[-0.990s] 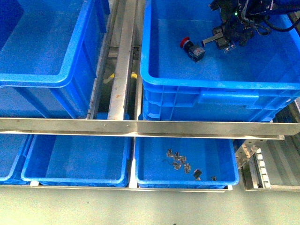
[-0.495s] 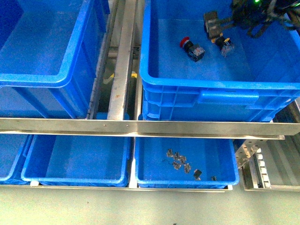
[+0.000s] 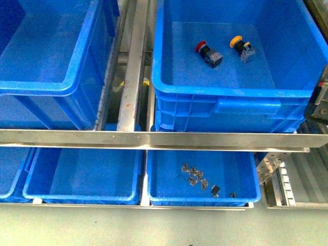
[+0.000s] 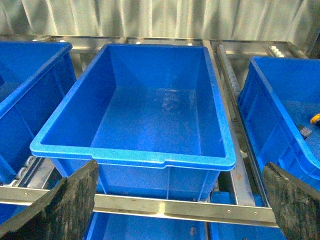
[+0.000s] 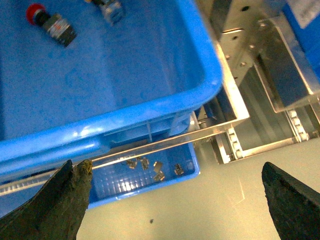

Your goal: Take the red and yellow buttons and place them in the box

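Observation:
The red button (image 3: 207, 52) and the yellow button (image 3: 241, 47) lie side by side on the floor of the box (image 3: 220, 93), the big blue crate at the upper right. In the right wrist view the red button (image 5: 49, 21) and the yellow button's body (image 5: 111, 8) show inside the box (image 5: 150, 114). My right gripper (image 5: 175, 205) is open and empty, outside the box past its near right corner. My left gripper (image 4: 180, 207) is open and empty, facing an empty blue crate (image 4: 135, 156). The box (image 4: 267, 117) and the yellow button (image 4: 316, 118) show at that view's edge.
A steel rail (image 3: 154, 138) runs across in front of the crates. Below it sit shallower blue trays; one (image 3: 202, 197) holds several small metal parts. A dark piece of my right arm (image 3: 319, 100) pokes in at the right edge. A metal rack (image 3: 292, 179) stands at the lower right.
My right gripper was inside the box over the buttons; it let go of the yellow button beside the red one and pulled out to the right and down.

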